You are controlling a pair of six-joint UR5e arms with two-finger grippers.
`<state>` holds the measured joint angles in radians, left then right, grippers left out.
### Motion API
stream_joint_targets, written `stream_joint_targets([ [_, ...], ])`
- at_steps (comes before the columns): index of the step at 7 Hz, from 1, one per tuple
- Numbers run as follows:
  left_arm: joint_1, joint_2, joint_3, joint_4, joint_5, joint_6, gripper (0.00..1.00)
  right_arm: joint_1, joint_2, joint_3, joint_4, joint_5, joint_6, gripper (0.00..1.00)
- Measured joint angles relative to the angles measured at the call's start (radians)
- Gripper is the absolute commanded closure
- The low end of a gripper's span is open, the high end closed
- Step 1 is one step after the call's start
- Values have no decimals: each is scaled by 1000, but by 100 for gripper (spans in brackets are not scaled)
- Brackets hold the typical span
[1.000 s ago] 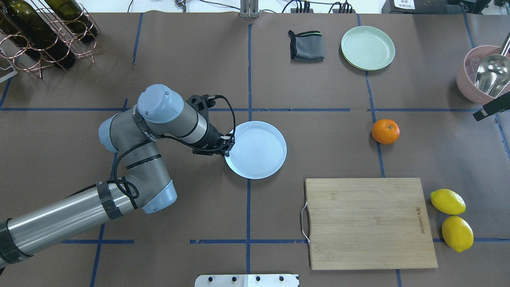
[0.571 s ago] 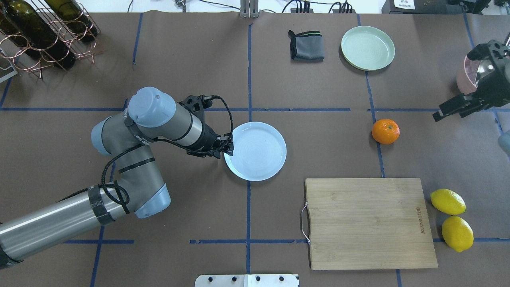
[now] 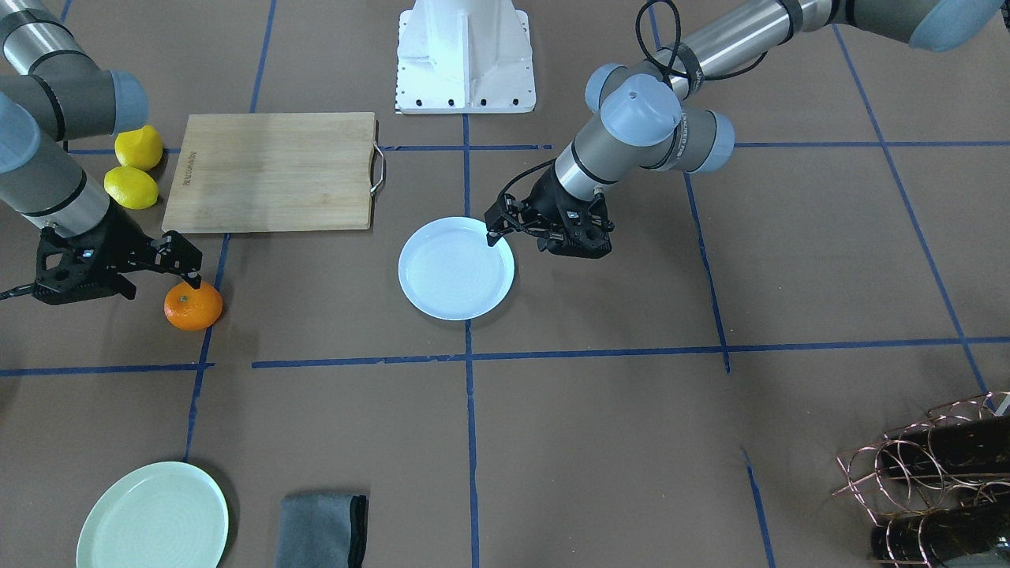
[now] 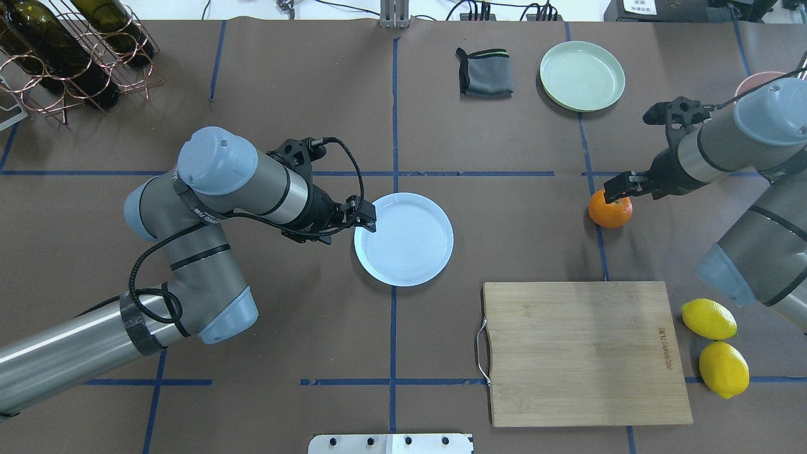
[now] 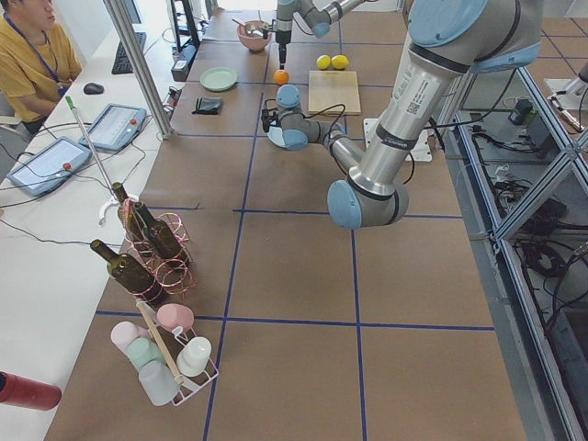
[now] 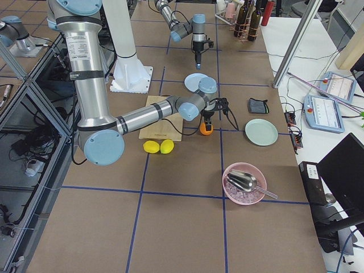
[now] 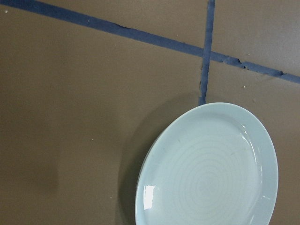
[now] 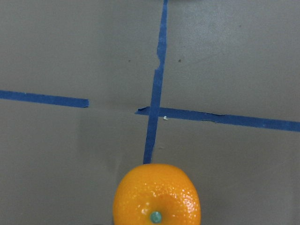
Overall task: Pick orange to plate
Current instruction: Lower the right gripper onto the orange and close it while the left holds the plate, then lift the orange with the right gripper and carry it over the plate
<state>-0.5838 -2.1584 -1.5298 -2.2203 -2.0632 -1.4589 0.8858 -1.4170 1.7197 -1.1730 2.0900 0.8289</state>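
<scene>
The orange [image 4: 610,211] rests on a blue tape line right of centre, and it fills the bottom of the right wrist view [image 8: 157,197]. My right gripper [image 4: 621,189] hangs open just over the orange [image 3: 192,306], one finger overlapping its top edge; I cannot tell whether it touches the fruit. The white plate [image 4: 435,252] lies flat at the table's middle. My left gripper [image 4: 356,222] is at the plate's left rim [image 3: 410,276] and looks open, holding nothing. The left wrist view shows only the plate [image 7: 206,168] and tape.
A wooden cutting board [image 4: 580,353] lies near the robot, with two lemons [image 4: 708,318] to its right. A mint-green plate [image 4: 582,75] and a grey cloth [image 4: 485,72] sit at the far side. A bottle rack [image 4: 69,50] stands far left, and a pink bowl [image 6: 244,183] far right.
My right arm swung in from the right edge and brought its gripper over the orange. My left arm rose and opened its gripper at the plate's rim.
</scene>
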Motion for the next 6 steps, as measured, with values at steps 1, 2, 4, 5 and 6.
stream_joint_targets([
  [1, -1, 5, -9, 0, 0, -1, 5, -13, 6, -16, 1, -20, 3, 0],
  [2, 0, 7, -13, 0, 0, -7, 5, -20, 14, -33, 3, -26, 4, 0],
  [4, 2, 8, -15, -1, 10, -24, 5, -27, 36, -67, 4, -27, 5, 0],
  [5, 2, 9, -15, -1, 12, -26, 5, -28, 40, -73, 4, -26, 5, 0],
  [6, 2, 9, -15, 0, 13, -27, 5, -30, 42, -75, 4, -24, 6, 0],
])
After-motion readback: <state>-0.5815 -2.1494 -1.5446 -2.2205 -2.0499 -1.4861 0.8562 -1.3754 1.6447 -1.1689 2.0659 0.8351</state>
